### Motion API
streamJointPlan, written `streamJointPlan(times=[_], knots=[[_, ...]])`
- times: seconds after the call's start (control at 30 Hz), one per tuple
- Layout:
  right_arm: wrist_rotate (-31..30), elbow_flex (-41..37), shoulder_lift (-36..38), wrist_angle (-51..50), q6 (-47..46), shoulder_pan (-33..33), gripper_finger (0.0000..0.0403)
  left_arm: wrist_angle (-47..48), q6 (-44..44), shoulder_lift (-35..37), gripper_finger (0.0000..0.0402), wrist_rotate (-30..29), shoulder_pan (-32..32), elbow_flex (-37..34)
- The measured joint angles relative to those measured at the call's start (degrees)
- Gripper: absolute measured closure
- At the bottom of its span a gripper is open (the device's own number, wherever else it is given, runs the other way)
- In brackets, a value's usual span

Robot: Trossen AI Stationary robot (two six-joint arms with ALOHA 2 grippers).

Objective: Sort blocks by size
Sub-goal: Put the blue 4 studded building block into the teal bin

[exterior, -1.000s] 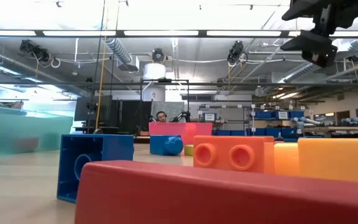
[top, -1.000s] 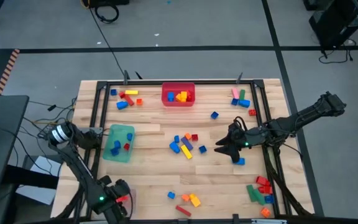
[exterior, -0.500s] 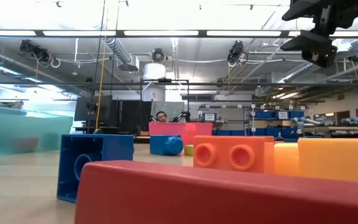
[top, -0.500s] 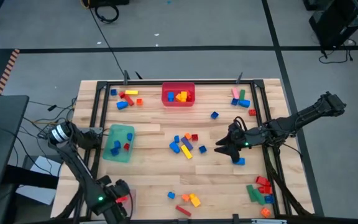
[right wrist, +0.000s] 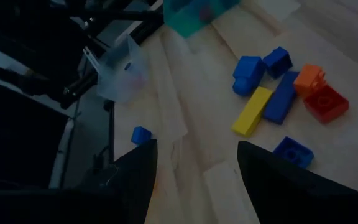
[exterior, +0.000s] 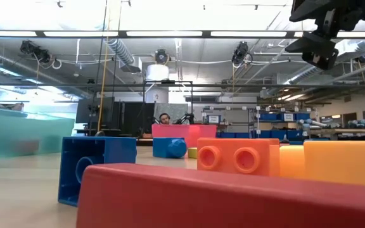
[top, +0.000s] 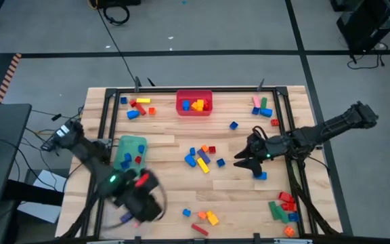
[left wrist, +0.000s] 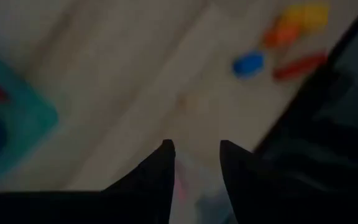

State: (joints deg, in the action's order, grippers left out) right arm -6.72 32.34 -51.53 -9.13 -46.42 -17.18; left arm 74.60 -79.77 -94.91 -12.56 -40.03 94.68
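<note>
Blocks lie in loose groups on the wooden table: a middle group (top: 202, 157) (right wrist: 278, 93), one near the front edge (top: 205, 217), others at the far left (top: 137, 107), far right (top: 263, 107) and near right (top: 284, 207). My left gripper (top: 146, 202) (left wrist: 194, 146) hangs blurred above the near left part of the table, fingers a little apart, a clear bin showing between their tips. My right gripper (top: 244, 163) (right wrist: 197, 146) hovers open just right of the middle group, holding nothing; a blue block (top: 261, 175) lies beside it.
A red bin (top: 194, 103) with blocks stands at the far edge, and a green bin (top: 130, 154) with blocks at the left. A clear bin (right wrist: 122, 71) sits by the near left corner. Dark frame rails (top: 102, 135) run along the table's sides.
My left gripper has risen from the near left corner and swung toward the table's middle, most of it in the last half second.
</note>
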Motion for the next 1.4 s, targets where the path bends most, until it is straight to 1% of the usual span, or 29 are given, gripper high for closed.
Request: streamJointPlan(times=[0.07, 0.17, 0.33, 0.43, 0.5, 0.6, 0.67, 0.83, 1.03, 1.13, 1.2, 1.27, 1.33, 1.4], knots=[[2.2, 0.0, 0.0, 0.0, 2.0, 1.6, 0.0167, -0.8, 5.4, 0.0, 0.0272, -0.4, 4.7, 0.8], [7.3, 0.0, 0.0, 0.0, 4.7, 5.4, 0.0167, -4.0, 15.2, 0.0, 0.0278, -0.4, 12.0, 0.7], [13.0, 0.0, 0.0, -0.1, 7.8, 12.8, 0.0167, -13.7, 34.4, -0.1, 0.0290, 1.3, 23.8, -1.3], [15.5, 0.3, 0.0, -1.1, 8.8, 17.1, 0.0167, -19.0, 43.1, -0.1, 0.0300, 4.2, 29.7, -2.5], [16.6, 1.4, -0.1, -4.2, 10.0, 19.4, 0.0167, -21.0, 47.5, -0.1, 0.0306, 5.8, 33.0, -3.5], [16.9, 3.8, -0.7, -8.6, 13.2, 22.1, 0.0167, -21.6, 53.7, -0.1, 0.0315, 6.6, 37.3, -4.7], [16.9, 5.2, -1.3, -9.7, 15.4, 23.6, 0.0167, -21.5, 56.9, -0.1, 0.0319, 6.6, 39.8, -5.7], [16.9, 7.8, -3.7, -9.8, 18.5, 27.8, 0.0167, -21.6, 59.0, -0.1, 0.0321, 5.8, 43.7, -5.9], [16.9, 10.3, -9.5, -9.9, 19.6, 33.1, 0.0167, -21.5, 73.7, -0.4, 0.0321, 5.0, 47.1, -5.9], [15.7, 13.0, -14.0, -10.0, 19.7, 34.8, 0.0167, -20.6, 78.3, -0.7, 0.0321, 5.4, 49.7, -5.9], [14.8, 15.6, -17.2, -9.9, 20.4, 35.6, 0.0167, -21.1, 82.4, -0.9, 0.0321, 7.3, 51.6, -5.9], [13.5, 18.6, -20.7, -11.1, 21.9, 36.0, 0.0167, -23.5, 84.9, -0.9, 0.0321, 10.1, 53.9, -7.6], [11.2, 21.9, -24.0, -13.6, 23.3, 36.5, 0.0167, -28.7, 85.5, -0.6, 0.0321, 14.5, 56.4, -11.4], [9.0, 24.8, -27.0, -16.8, 24.4, 37.1, 0.0167, -33.3, 85.4, 0.4, 0.0321, 17.3, 58.6, -16.0]])
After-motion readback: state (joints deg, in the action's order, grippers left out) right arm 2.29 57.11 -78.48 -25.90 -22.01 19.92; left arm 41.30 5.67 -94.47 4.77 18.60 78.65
